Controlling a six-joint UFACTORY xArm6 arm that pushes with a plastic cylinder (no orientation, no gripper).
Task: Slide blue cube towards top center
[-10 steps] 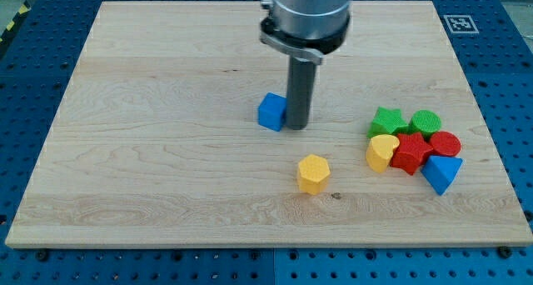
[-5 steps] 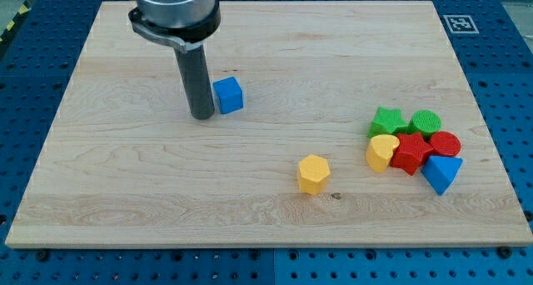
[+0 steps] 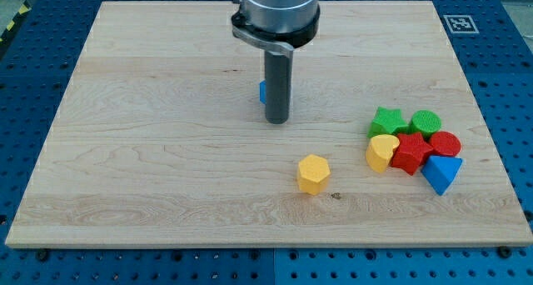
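The blue cube (image 3: 261, 91) is almost wholly hidden behind my rod; only a thin blue sliver shows at the rod's left edge, a little above the board's middle. My tip (image 3: 276, 120) rests on the board just below that sliver, toward the view's bottom of the cube. The rod hangs from the large grey arm end at the view's top centre.
A yellow hexagonal block (image 3: 313, 173) lies below and right of my tip. At the view's right sits a tight cluster: green star (image 3: 386, 120), green cylinder (image 3: 425, 122), yellow heart (image 3: 382, 152), red star (image 3: 410, 152), red cylinder (image 3: 445, 143), blue triangle (image 3: 441, 173).
The blue cube went left, then back right and slightly up. My rod swung from the cube's right to its left, and now stands in front of it, hiding most of it.
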